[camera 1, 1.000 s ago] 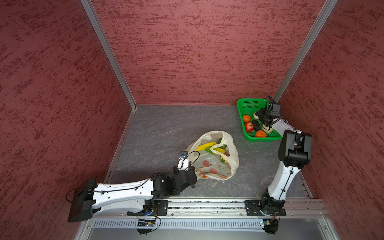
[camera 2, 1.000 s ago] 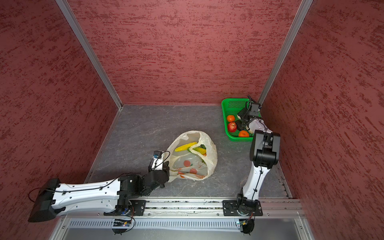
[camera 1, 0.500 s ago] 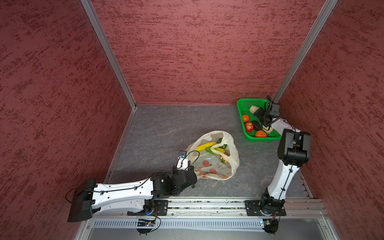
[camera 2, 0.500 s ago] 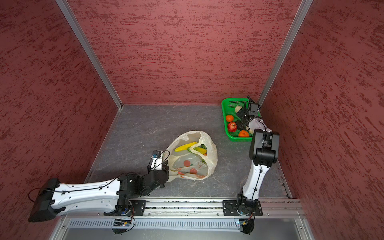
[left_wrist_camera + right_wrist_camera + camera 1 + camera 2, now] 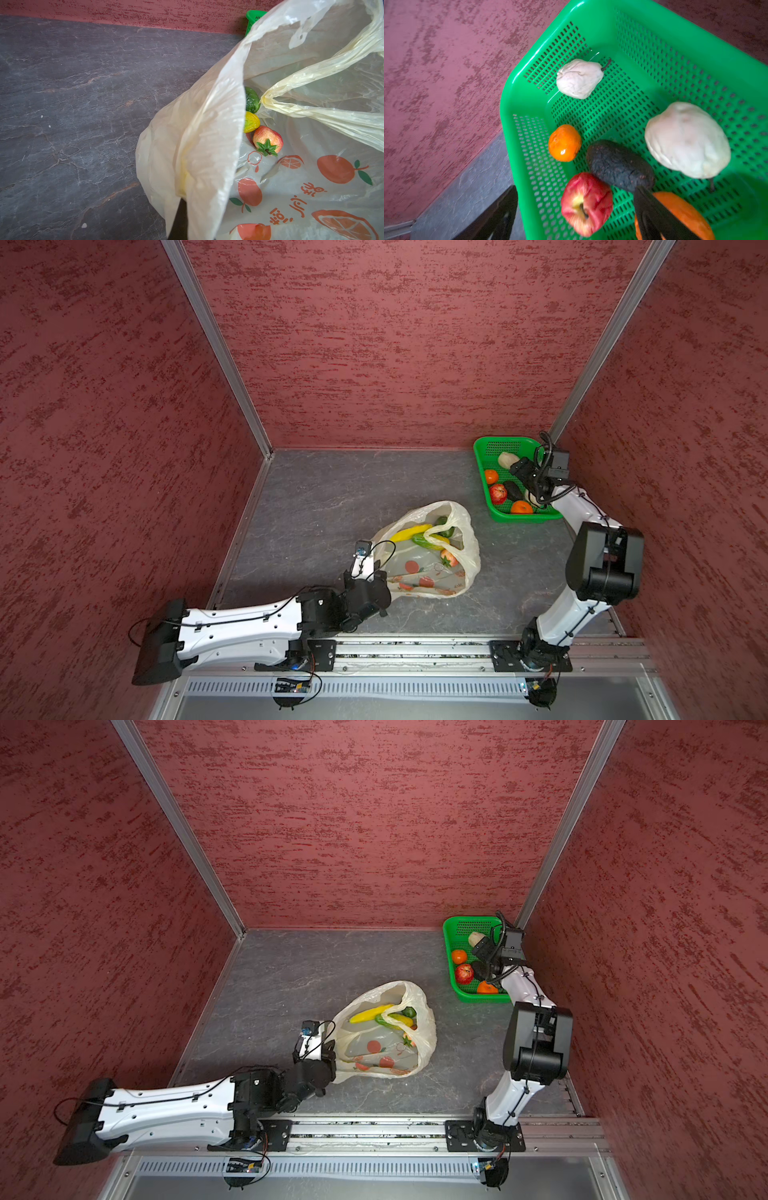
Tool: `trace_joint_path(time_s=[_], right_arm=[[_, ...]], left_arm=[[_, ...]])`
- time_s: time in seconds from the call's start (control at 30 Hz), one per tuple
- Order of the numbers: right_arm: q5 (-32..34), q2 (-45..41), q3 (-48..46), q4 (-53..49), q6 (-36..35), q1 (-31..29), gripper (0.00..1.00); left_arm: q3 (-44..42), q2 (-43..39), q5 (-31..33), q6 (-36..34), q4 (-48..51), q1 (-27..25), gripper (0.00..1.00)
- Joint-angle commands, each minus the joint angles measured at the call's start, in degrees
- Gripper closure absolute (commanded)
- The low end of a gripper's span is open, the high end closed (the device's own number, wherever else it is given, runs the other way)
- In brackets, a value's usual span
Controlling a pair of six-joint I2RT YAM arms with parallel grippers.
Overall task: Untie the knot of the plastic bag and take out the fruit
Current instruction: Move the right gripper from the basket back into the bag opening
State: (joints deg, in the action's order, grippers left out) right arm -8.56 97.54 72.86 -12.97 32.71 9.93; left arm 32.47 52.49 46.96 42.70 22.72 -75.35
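Mid-table on the grey stone-look surface [image 5: 324,497]: plastic bag [image 5: 468,545], mouth gaping upward, printed side flat on the table. The left gripper [image 5: 180,216] is clamped fully closed on the bag's near rim, and the film drapes over its dark finger in the left wrist view. Fruit inside the bag: yellow banana [image 5: 409,533], green piece [image 5: 251,99], yellow-green piece [image 5: 251,122], small red-pink fruit with a green calyx [image 5: 268,140]. 1 cream handle loop [image 5: 324,65] lies across the opening. The green basket [image 5: 478,456] sits in the far right corner, well apart from the bag. The right gripper [image 5: 576,188] hovers over it, jaws spread wide, gripping nothing. The basket holds 6 pieces: 2 cream bumpy ones [image 5: 579,79] [image 5: 687,139], small orange [image 5: 564,143], dark avocado [image 5: 618,164], red apple [image 5: 586,203] under the gap between the jaws, and larger orange [image 5: 685,209] partly behind 1 finger.
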Motion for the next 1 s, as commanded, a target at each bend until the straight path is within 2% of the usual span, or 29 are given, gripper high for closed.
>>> trace_joint_path(time_s=[0.0, 0.23, 0.5, 0.73, 0.97], right_arm=[[-2.3, -5.7, -2.0, -3.5, -1.7, -2.5, 0.12], [-3.0, -17.9, -4.4, -13.1, -3.3, -10.3, 0.11], [-1.6, -29.5, -4.2, -24.9, -0.7, -24.3, 0.11], [0.6, -31.9, -2.2, -30.5, 3.3, -38.9, 0.11], [5.7, -29.6, 1.5, -32.5, 6.9, -53.5, 0.11]], left_arm=[[-0.7, -1.0, 1.2, -0.9, 0.1, -0.3, 1.0], [-1.2, -1.5, 1.1, -2.0, -0.8, -0.3, 1.0], [-1.7, -1.8, 0.9, -3.3, -2.8, -0.3, 1.0], [-2.3, -2.5, 0.4, -3.7, -3.3, -0.3, 1.0], [-2.4, -3.6, 0.5, -4.4, -3.0, -0.3, 1.0]])
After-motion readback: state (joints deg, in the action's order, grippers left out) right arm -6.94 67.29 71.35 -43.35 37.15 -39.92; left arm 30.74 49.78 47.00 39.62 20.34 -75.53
